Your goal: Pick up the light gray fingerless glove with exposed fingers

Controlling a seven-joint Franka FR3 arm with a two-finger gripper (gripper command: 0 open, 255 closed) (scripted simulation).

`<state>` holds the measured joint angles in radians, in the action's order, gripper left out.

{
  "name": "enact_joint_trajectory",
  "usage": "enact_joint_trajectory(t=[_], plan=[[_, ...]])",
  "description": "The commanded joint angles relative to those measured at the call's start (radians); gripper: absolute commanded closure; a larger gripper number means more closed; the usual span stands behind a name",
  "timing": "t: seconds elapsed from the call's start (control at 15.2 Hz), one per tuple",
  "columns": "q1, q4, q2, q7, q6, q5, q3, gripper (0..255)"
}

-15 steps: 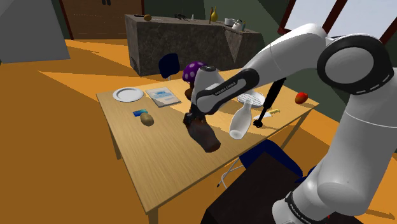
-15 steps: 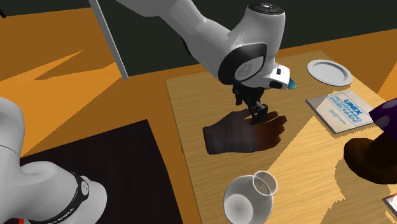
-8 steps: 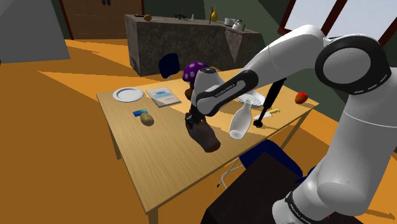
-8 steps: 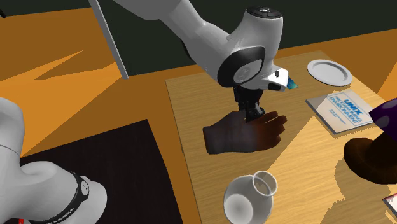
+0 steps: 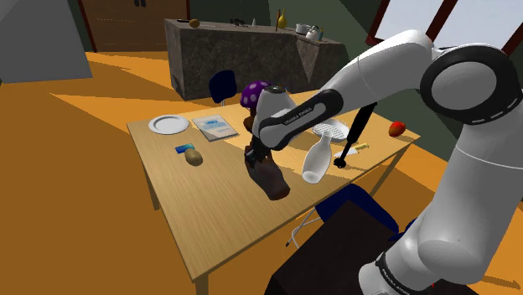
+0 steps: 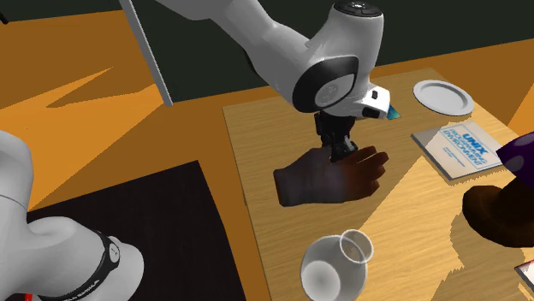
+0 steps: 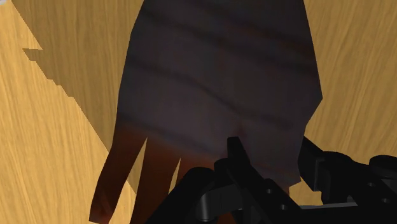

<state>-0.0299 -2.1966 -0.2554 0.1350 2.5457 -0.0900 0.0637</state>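
— Fingers (image 7: 240,162) first: what do you read on them?

— I see two black tips drawn close together and clamped on a fold of the glove (image 7: 216,83); on my wrist feed the dark grey fabric sits pinched between them; so I call the gripper (image 6: 341,152) closed around the glove.

— And where is the glove lying?

— At the wooden table (image 5: 209,222), straight under the hand; in the second exterior view it is close to the table's left edge, cuff to the left, bare reddish-brown fingers pointing right; the tips bite at its upper edge in that view, near where the fabric ends and the bare fingers begin; I cannot tell whether it rests on the wood or is just off it.

— Count the rest for me.

— One glove; one white plate (image 5: 168,125) at the far corner; one booklet (image 5: 214,126) just beside the plate; one blue card (image 5: 184,148) touching one brown lump (image 5: 194,157); one white vase (image 5: 315,161) near the glove, on the shoulder view's right.
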Motion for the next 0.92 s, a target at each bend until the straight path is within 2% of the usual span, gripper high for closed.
enact_joint_trajectory(t=[0.0, 0.73, 0.86], plan=[[0.0, 0.009, 0.015, -0.003, -0.022, 0.003, 0.002, 255], [0.004, 0.045, 0.113, -0.02, -0.156, 0.024, 0.008, 255], [0.004, 0.045, 0.115, -0.021, -0.158, 0.024, 0.008, 255]])
